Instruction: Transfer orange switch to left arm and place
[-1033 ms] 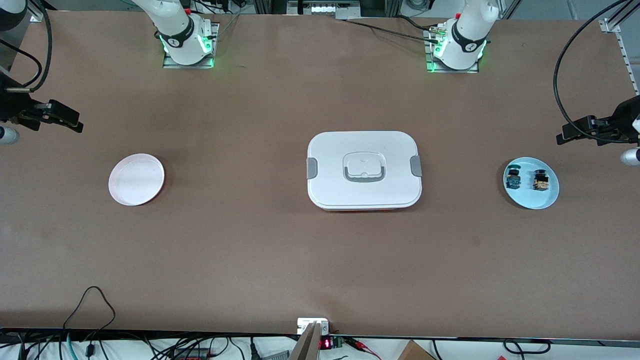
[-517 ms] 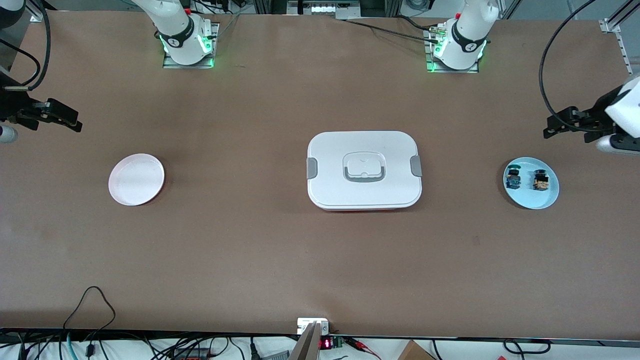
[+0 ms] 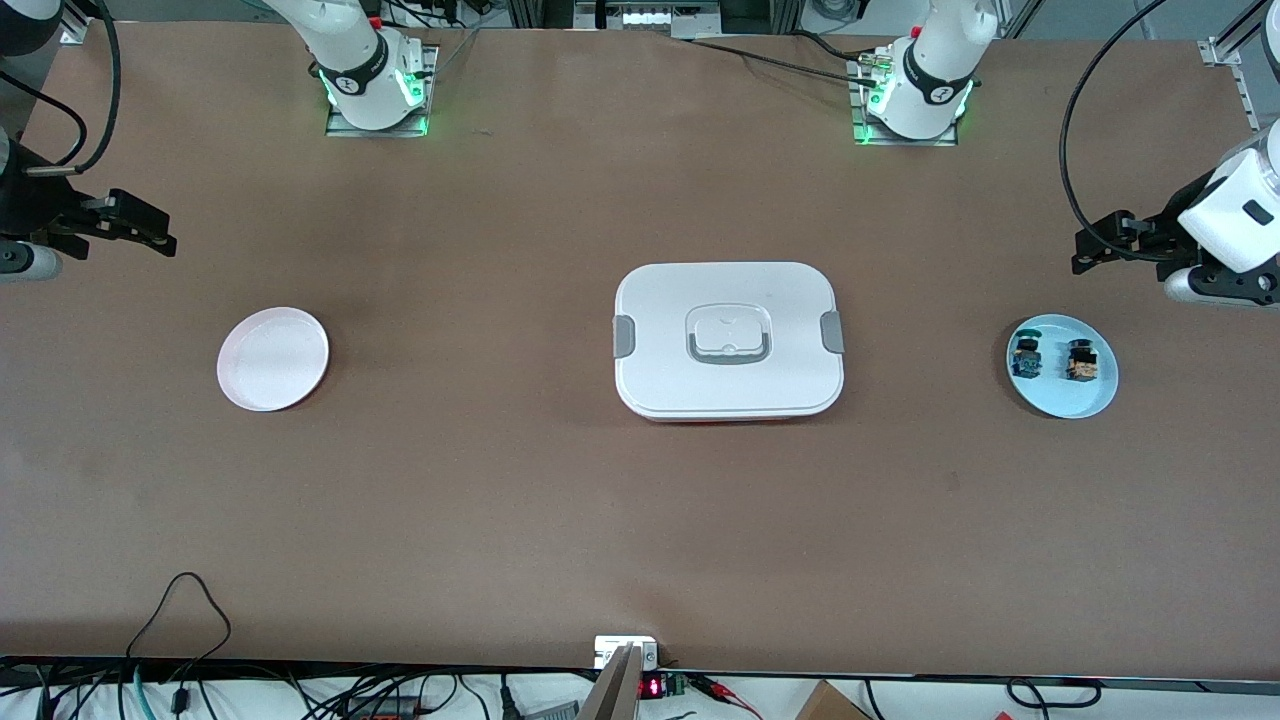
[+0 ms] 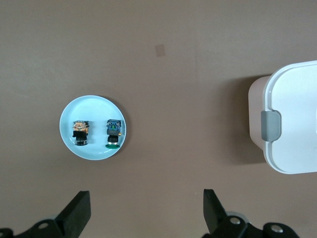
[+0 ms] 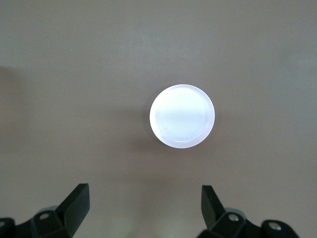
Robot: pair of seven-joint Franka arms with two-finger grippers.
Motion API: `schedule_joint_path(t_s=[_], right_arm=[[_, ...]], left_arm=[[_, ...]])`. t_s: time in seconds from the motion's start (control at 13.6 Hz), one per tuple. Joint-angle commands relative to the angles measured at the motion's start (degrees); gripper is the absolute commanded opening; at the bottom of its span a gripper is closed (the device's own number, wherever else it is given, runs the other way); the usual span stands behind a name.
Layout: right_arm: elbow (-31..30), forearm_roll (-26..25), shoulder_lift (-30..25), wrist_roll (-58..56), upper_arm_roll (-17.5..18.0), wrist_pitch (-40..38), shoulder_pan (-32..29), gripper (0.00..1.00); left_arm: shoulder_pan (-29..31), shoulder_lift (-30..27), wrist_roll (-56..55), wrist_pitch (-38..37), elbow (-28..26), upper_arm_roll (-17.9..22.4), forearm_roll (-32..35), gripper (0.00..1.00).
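While both end effectors gape wide, orange switch sits on blue plate

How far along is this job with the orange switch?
The orange-topped switch lies on the pale blue plate beside a green-topped switch, at the left arm's end. Both hands, left and right, hang open and hold nothing. The white plate holds nothing. This fits a finished placement, or a job yet ahead.

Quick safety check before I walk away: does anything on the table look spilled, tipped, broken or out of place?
Nothing stands out. The white lidded box sits closed mid-table, two switches lie on the blue plate, and the white plate holds nothing.
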Motion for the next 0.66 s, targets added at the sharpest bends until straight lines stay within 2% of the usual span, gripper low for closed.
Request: schedule_joint_path(t_s=[0.0,0.59], right_arm=[[0.4,0.14,-0.32,0.82,0.02,-0.97,0.22,1.0],[0.31,-0.04,-0.76,3.39,0.02,-4.93,0.22,1.0]], left_arm=[[0.09,-1.11,-0.81,-1.29,0.13,-0.17,1.58,1.0],[0.0,-0.84,-3.71,-4.71,1.19,-0.09,1.59,1.0]])
